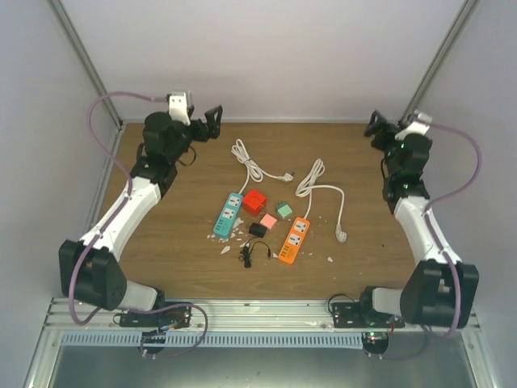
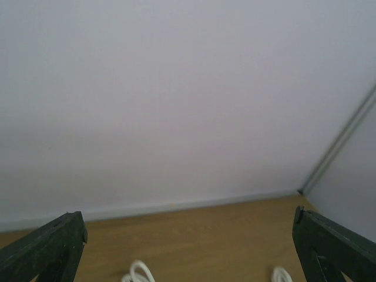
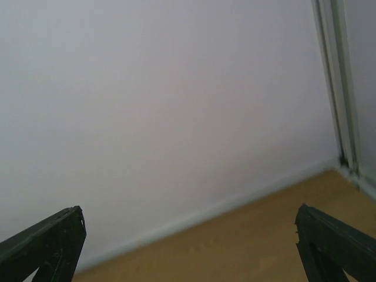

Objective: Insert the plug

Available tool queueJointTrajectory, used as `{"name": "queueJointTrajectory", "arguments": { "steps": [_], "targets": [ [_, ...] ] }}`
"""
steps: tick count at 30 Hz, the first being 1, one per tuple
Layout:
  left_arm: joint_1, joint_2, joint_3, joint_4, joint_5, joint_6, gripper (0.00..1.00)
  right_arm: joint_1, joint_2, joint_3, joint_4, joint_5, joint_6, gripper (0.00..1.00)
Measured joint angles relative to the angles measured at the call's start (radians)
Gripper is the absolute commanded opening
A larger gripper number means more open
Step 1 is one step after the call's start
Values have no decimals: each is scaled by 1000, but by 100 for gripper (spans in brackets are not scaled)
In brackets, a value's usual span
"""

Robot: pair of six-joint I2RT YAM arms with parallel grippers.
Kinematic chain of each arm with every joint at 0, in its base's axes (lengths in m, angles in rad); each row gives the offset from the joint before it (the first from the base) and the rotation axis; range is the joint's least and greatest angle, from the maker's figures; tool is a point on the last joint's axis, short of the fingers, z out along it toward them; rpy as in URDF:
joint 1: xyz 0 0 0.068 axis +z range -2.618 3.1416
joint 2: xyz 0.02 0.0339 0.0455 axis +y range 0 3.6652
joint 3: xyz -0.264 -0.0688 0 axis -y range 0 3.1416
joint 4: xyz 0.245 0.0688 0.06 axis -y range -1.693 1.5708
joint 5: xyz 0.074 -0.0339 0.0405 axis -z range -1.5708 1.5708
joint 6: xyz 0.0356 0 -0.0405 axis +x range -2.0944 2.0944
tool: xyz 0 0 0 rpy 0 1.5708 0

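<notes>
One big brown desk (image 1: 161, 267) holds all the things. Two white and black arms are fixed at its near edge. The left arm (image 1: 129, 202) reaches up to the far left corner, and the right arm (image 1: 416, 218) reaches up to the far right corner. The left tool (image 1: 212, 121) is up in the air with its fingers spread wide, and it holds nothing. The right tool (image 1: 376, 123) is the same, spread wide and holding nothing. Both are well apart from the things in the middle of the desk. A blue power strip (image 1: 228, 214) lies there, and an orange power strip (image 1: 294, 240) lies to its right. The left white cord (image 1: 252, 164) curls toward the back wall and ends in the first plug (image 1: 286, 176), which lies flat on the desk. The right white cord (image 1: 319, 182) loops and bends down to the second plug (image 1: 342, 236), which lies near the right side of the orange power strip. Neither one is in a socket. Between the two strips sit a red block (image 1: 256, 201), a green block (image 1: 283, 210), a pink block (image 1: 268, 221) and a black block (image 1: 258, 230). A small black wire (image 1: 252, 255) lies just in front of them. Tiny white bits (image 1: 329, 259) are scattered around.
</notes>
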Motion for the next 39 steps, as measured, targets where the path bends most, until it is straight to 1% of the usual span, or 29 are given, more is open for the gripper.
{"name": "queueJointTrajectory", "arguments": {
  "steps": [3, 5, 9, 12, 14, 17, 19, 21, 24, 27, 29, 31, 33, 36, 39],
  "targets": [
    [-13, -58, -85, -11, 25, -11, 99, 6, -89, -148, -11, -56, 15, 99],
    [-21, -65, -103, -39, 25, -25, 99, 15, -151, -224, -69, -105, 15, 100],
    [-66, -69, -112, -137, 7, -49, 99, 64, -246, -283, -178, -159, 26, 100],
    [-156, -113, -180, -159, -32, -40, 99, 224, -364, -323, -219, -122, 19, 100],
    [-211, -166, -252, -175, -48, -30, 99, 361, -473, -370, -225, -72, 14, 100],
    [-233, -223, -332, -198, -73, -28, 99, 457, -514, -387, -232, -15, 13, 99],
    [-232, -248, -372, -206, -100, -32, 99, 524, -470, -393, -227, 30, -3, 100],
    [-229, -282, -422, -208, -128, -40, 99, 626, -383, -406, -214, 75, -32, 100],
    [-227, -319, -479, -200, -161, -50, 99, 763, -187, -410, -196, 124, -92, 100],
    [-220, -310, -492, -197, -180, -51, 99, 839, 26, -385, -181, 141, -149, 100],
    [-206, -288, -492, -182, -180, -51, 99, 861, 134, -356, -177, 133, -186, 100],
    [-187, -267, -495, -161, -161, -55, 99, 864, 208, -309, -174, 114, -224, 100],
    [-143, -246, -515, -114, -88, -71, 99, 863, 273, -234, -168, 94, -267, 100],
    [-71, -220, -567, -59, -1, -95, 99, 862, 322, -133, -164, 67, -317, 100],
    [-47, -213, -604, -47, 36, -111, 99, 857, 362, -50, -166, 41, -349, 100]
  ]
}}
